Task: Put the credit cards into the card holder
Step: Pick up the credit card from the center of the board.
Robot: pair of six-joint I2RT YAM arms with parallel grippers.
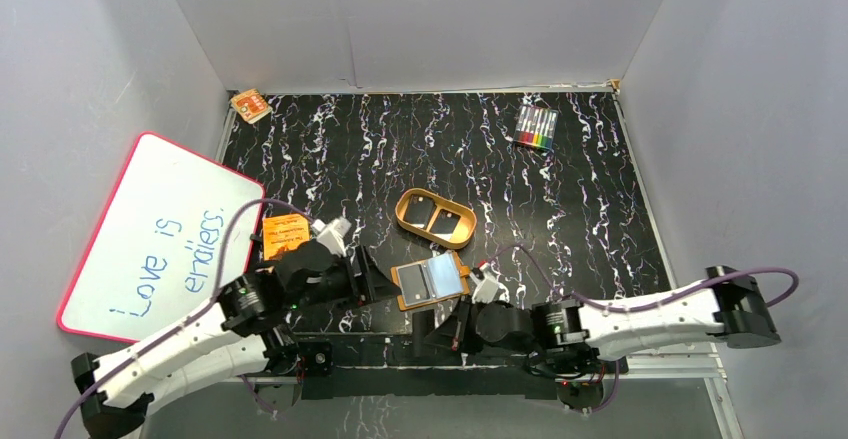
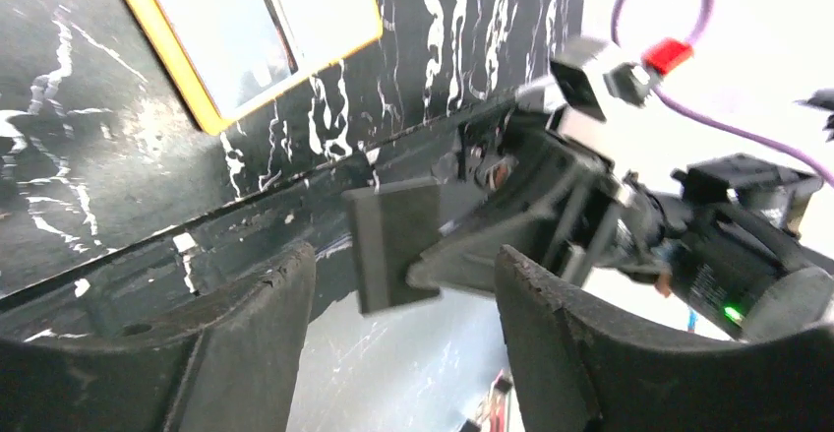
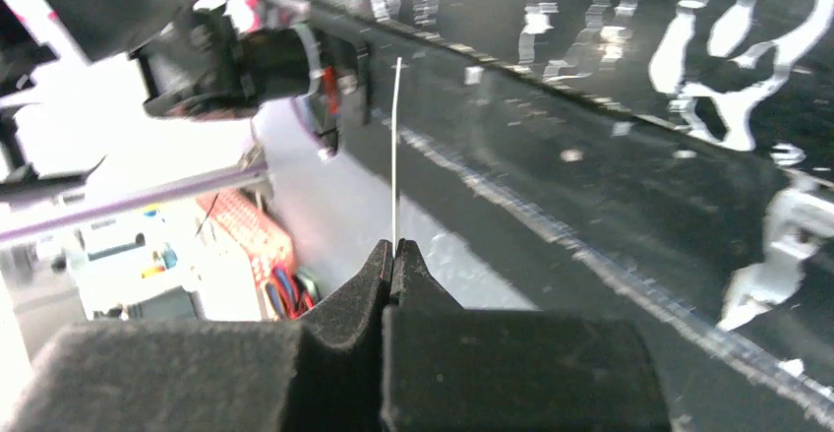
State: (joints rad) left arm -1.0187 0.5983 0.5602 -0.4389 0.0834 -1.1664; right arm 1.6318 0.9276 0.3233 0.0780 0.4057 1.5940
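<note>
One black credit card (image 2: 393, 245) is held up over the table's near edge, with my right gripper (image 3: 393, 247) shut on it. In the right wrist view the card (image 3: 395, 156) shows edge-on as a thin pale line rising from the closed fingertips. My left gripper (image 2: 403, 255) is open, its fingers still short of that card. The card holder (image 1: 432, 281) lies open near the front edge with its pale blue sleeves up, and shows in the left wrist view (image 2: 266, 29) too. Two more black cards (image 1: 418, 206) (image 1: 450, 223) lie in the tan oval tray (image 1: 401, 221).
An orange printed booklet (image 1: 283, 234) lies behind the left gripper. A whiteboard (image 1: 150, 234) leans at the left wall. A marker pack (image 1: 536, 127) sits at the back right and a small orange box (image 1: 250, 105) at the back left corner. Both grippers (image 1: 385, 289) (image 1: 440, 331) crowd the table's near edge.
</note>
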